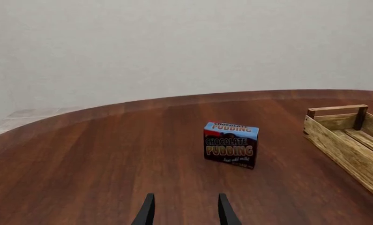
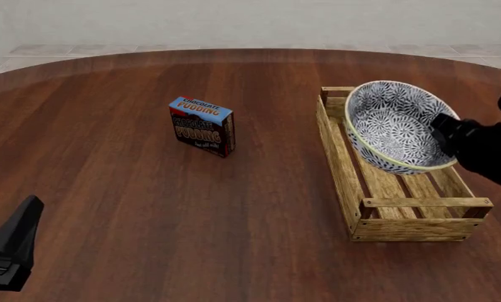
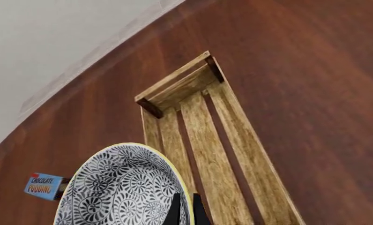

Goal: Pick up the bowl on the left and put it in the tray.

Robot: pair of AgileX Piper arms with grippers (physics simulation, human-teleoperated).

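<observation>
Bowl (image 2: pixel 395 126) hangs tilted over the tray (image 2: pixel 351 182), its rim pinched between the narrow jaws of the right gripper (image 3: pixel 185 208); the slats lie below and ahead of those jaws. This looks like the placing step: next, lower, level, release. Left gripper (image 1: pixel 185 211) stands open, idle.

My left gripper (image 2: pixel 19 229) sits lower left of the front view, bare desk (image 2: pixel 107 189) all around. The only obstacle is the chocolate pudding box (image 2: pixel 202 126) at upper centre. At right, my bowl (image 2: pixel 398 126) hangs tilted over the tray (image 2: pixel 351 182); its slats are unoccupied.
</observation>
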